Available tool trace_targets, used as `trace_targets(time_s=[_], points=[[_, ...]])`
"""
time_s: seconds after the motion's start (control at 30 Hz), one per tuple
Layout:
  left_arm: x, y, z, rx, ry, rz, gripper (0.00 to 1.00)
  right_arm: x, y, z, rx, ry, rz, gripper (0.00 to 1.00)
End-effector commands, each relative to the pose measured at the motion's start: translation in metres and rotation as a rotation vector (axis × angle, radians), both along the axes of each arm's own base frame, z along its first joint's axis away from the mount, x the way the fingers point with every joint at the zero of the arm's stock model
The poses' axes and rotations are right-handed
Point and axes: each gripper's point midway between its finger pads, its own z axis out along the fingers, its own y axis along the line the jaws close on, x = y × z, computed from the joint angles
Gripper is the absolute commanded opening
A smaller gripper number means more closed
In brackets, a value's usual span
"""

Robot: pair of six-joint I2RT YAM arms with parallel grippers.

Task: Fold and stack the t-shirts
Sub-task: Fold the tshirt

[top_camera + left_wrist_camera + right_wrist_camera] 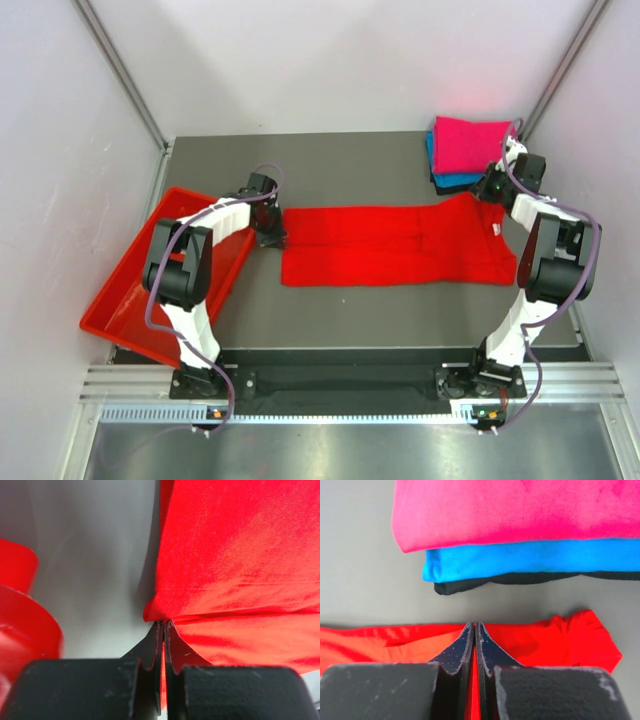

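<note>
Left fingers (156,647), pressed together, pinch the left end of the red t-shirt (240,570) midway along its edge; cloth shows in the slit between them. Right fingers (465,645) are likewise closed on the same shirt's right end, near the collar. Red t-shirt lies flat at mid-counter (330,160) as a long strip running left to right, its sides seemingly already folded inward. At the far right corner, just beyond the right fingers, sits the finished stack: magenta t-shirt (520,510) on top, teal t-shirt (530,557) beneath, black t-shirt (470,585) at the bottom. A red tray (120,310) sits at the counter's left edge. Step in hand, by judgement: the crosswise fold of the last shirt. Next move probably calls for lifting one end and laying it over the other, edges aligned, before transfer onto the stack.
</note>
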Motion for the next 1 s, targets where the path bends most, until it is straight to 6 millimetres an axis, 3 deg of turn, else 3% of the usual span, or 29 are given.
trace_targets(time_s=[0.0, 0.5, 0.8, 0.93, 0.97], points=[[-0.004, 0.010, 0.008, 0.034, -0.012, 0.028, 0.00, 0.015, 0.000, 0.033, -0.015, -0.125, 0.023, 0.00], [-0.002, 0.015, 0.009, 0.059, -0.022, 0.057, 0.00, 0.018, -0.001, 0.018, -0.012, -0.081, 0.014, 0.00], [-0.005, 0.021, 0.012, 0.079, -0.035, 0.074, 0.00, 0.019, -0.001, 0.042, -0.021, -0.146, 0.014, 0.00], [-0.005, 0.018, 0.009, 0.066, -0.035, 0.072, 0.00, 0.020, -0.001, 0.038, -0.022, -0.137, 0.016, 0.00], [-0.004, 0.015, 0.007, 0.050, -0.028, 0.064, 0.00, 0.021, -0.001, 0.028, -0.013, -0.113, 0.015, 0.00]])
